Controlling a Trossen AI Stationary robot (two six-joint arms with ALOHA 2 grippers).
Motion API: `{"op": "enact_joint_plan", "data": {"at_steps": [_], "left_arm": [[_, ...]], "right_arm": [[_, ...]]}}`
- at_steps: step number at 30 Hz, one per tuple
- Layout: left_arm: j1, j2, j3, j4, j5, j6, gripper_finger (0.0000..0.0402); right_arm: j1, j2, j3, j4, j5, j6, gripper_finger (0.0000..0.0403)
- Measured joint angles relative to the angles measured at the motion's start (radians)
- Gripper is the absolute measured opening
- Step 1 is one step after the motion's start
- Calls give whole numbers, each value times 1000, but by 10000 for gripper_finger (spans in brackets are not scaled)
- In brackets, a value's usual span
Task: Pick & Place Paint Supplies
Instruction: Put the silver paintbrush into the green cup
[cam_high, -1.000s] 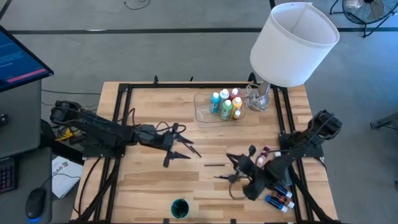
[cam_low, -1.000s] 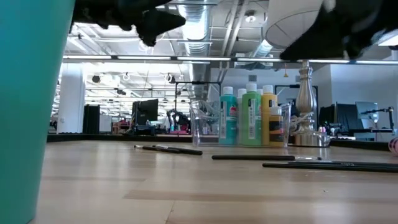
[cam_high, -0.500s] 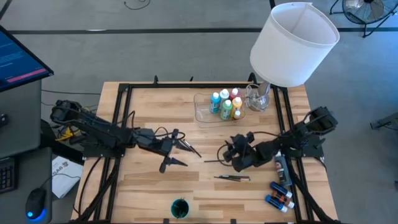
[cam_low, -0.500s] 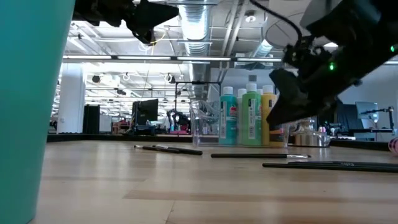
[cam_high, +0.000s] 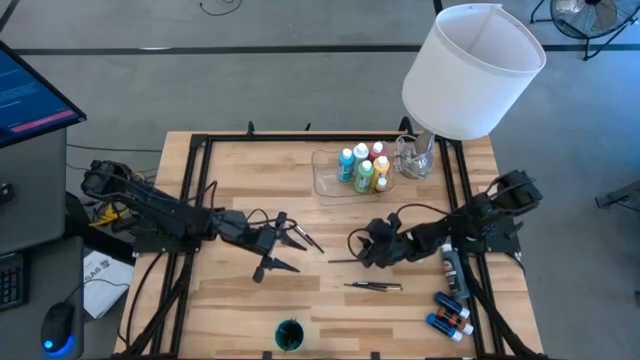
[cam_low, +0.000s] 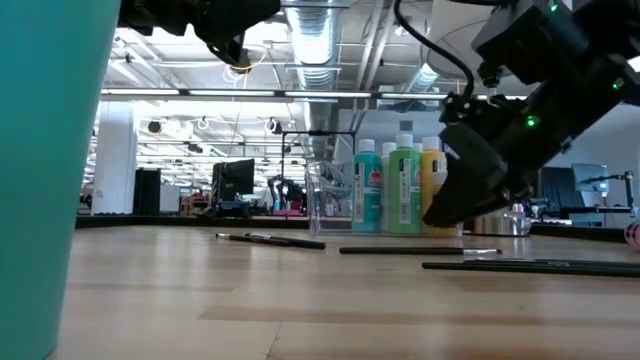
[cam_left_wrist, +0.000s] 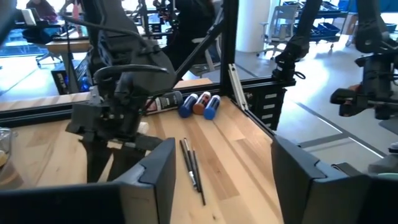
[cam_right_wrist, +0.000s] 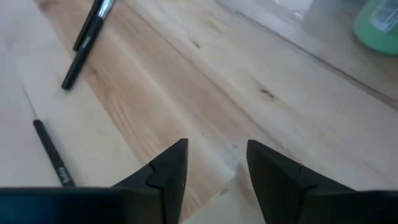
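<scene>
we see the right gripper (cam_high: 362, 247) low over the middle of the wooden table (cam_high: 230, 170), its dark fingers (cam_right_wrist: 168, 168) parted and holding nothing; one thin dark-handled brush (cam_high: 342, 262) lies on the wood just beside its tips, another brush (cam_high: 374, 286) a little nearer the front edge; the left gripper (cam_high: 283, 248) hovers released near a third brush (cam_high: 306, 238); white-capped paint bottles (cam_high: 363, 168) stand in the clear plastic tray (cam_high: 322, 183) beyond.

One camera looks straight down on the whole tabletop (cam_high: 240, 170). Another sits at tabletop level, facing across. Both share the clear tray (cam_high: 330, 180).
</scene>
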Motion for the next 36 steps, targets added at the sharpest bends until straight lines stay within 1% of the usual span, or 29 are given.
{"op": "enact_joint_plan", "data": {"at_steps": [4,7,10,13,18,25,32,34,36], "left_arm": [[-7,0,0,0,0,0,157],[-7,0,0,-1,0,0,155],[-6,0,1,-3,0,0,154],[-6,0,1,-5,0,0,153],[-6,0,1,-6,0,0,153],[-6,0,1,-6,0,0,153],[-6,0,1,-9,0,0,153],[-6,0,1,-11,0,0,153],[-6,0,1,-13,0,0,153]], "right_arm": [[-3,33,0,2,-9,4,144],[-3,84,1,38,-3,4,136],[0,129,2,88,15,4,133],[0,145,4,110,18,-17,135],[-1,126,3,110,-9,-94,140],[1,77,0,95,-38,-105,136],[17,72,0,110,-19,-109,129],[29,72,0,138,-5,-150,127],[48,71,0,192,33,-197,126]]}}
